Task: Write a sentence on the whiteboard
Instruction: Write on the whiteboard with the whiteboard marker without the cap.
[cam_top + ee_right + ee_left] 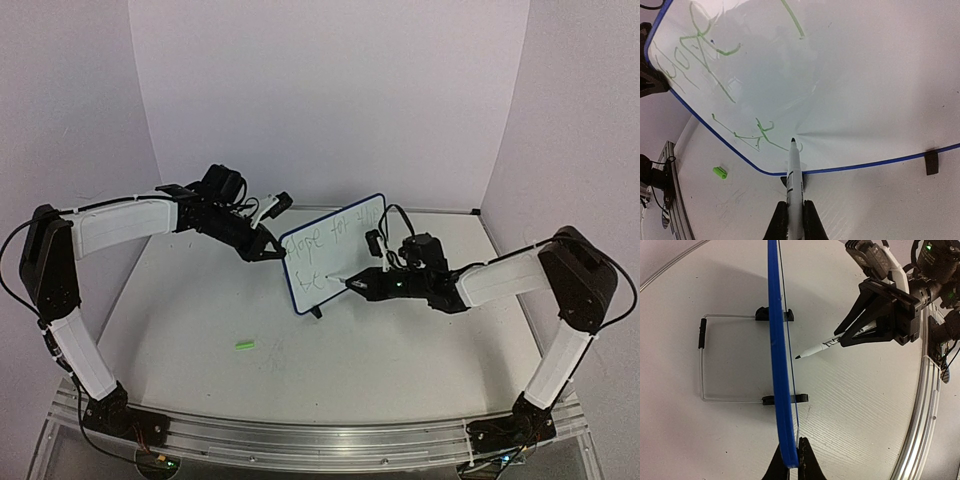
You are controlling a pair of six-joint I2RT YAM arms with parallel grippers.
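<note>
Left gripper (792,456) pinches the whiteboard (776,340), right gripper (795,212) clasps a marker (794,172); probable green cap (720,172) lies nearby

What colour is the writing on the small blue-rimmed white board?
Green writing, clearest in the right wrist view.

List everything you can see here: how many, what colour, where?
table: one, white, under everything
whiteboard: one, white with blue rim, upright mid-table, green writing on it
wire stand: one, pale with black feet, behind the whiteboard
marker: one, white with dark tip, in the right pincer
cap: one, green, on the table left of the whiteboard
arms: two, white and black, bolted at the near edge
left pincer: one, black, clamped on the whiteboard's edge
right pincer: one, black, gripping the marker
</note>
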